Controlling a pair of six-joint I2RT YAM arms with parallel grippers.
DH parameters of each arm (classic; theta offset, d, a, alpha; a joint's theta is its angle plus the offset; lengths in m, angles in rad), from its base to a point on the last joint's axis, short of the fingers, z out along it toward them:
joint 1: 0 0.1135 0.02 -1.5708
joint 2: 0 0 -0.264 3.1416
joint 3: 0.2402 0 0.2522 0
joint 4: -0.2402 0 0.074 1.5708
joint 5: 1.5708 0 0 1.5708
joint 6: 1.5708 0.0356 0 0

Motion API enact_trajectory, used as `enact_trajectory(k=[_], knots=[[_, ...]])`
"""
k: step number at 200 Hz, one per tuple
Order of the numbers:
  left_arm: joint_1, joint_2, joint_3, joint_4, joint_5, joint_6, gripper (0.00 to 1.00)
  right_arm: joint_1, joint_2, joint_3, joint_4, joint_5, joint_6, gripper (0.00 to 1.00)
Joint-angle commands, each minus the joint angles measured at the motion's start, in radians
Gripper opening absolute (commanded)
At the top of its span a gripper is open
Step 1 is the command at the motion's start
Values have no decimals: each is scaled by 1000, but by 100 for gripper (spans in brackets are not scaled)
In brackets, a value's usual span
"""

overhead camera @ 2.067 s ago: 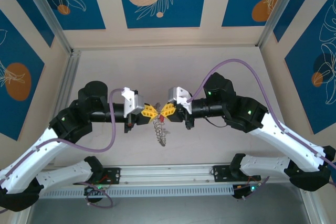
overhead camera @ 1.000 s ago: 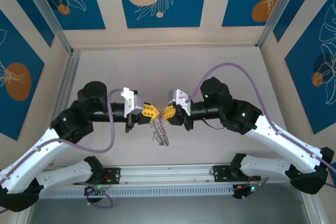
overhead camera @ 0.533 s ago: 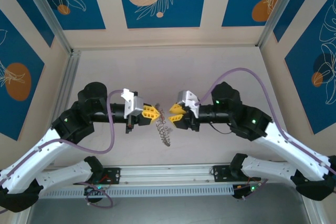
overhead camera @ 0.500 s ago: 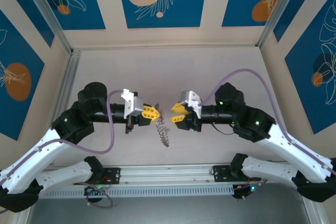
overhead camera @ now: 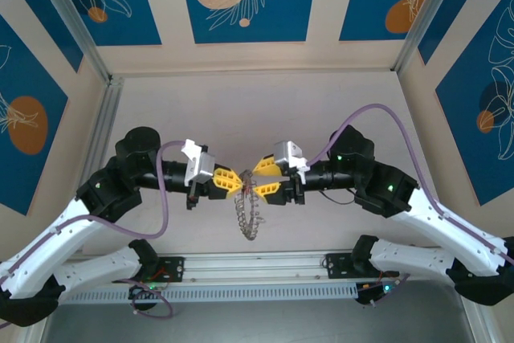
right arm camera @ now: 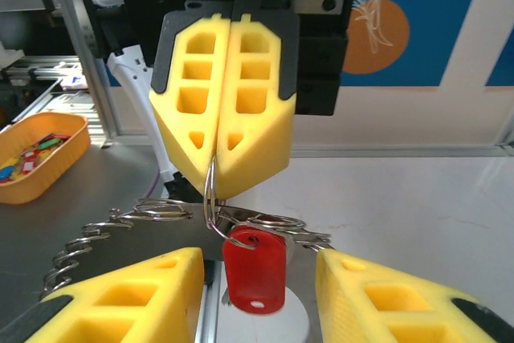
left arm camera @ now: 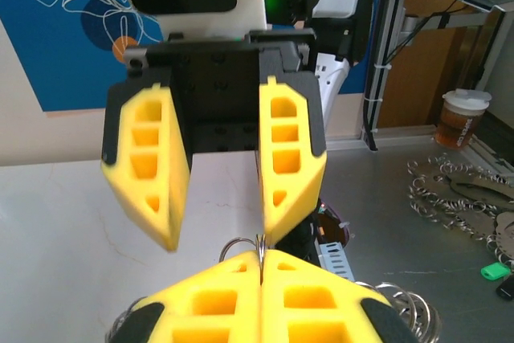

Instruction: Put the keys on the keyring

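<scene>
The keyring (overhead camera: 249, 213) hangs as a silvery bunch between the two arms above the table. My left gripper (overhead camera: 231, 184) is shut on the top of its thin ring (left arm camera: 260, 244), pinched between the yellow fingers (left arm camera: 321, 303). The small key (right arm camera: 254, 269), with its red plastic head, dangles from the ring (right arm camera: 210, 195), whose wire passes through the hole in the head. My right gripper (right arm camera: 257, 261) stands open with the red key between its yellow fingers (right arm camera: 132, 295), touching neither. In the top view the right gripper (overhead camera: 260, 179) faces the left one closely.
An orange tray (right arm camera: 32, 146) of small coloured items sits off to the side. Loose rings (left arm camera: 450, 190), a cup (left arm camera: 464, 114) and a green piece (left arm camera: 495, 269) lie on the metal bench. An aluminium rail (overhead camera: 257, 267) runs along the near edge.
The right gripper let go, drew back to the right and opened, then came in again with its jaws open around the ring. The bunch now hangs from the left gripper alone.
</scene>
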Motion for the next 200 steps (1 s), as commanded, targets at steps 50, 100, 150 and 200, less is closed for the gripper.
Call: enact_trajectory(k=[50,100,150,200], knots=[[-2,-13,2,49,53,-18,0,29,35,45,51,-70,-9,39],[-2,-11,-9,88,62,-39,0,30,62,45,67,-64,-14,18],[-2,2,8,27,-17,-17,0,29,42,56,36,23,-27,0],[-2,53,148,-256,-251,105,37,29,71,154,-174,237,-65,0]])
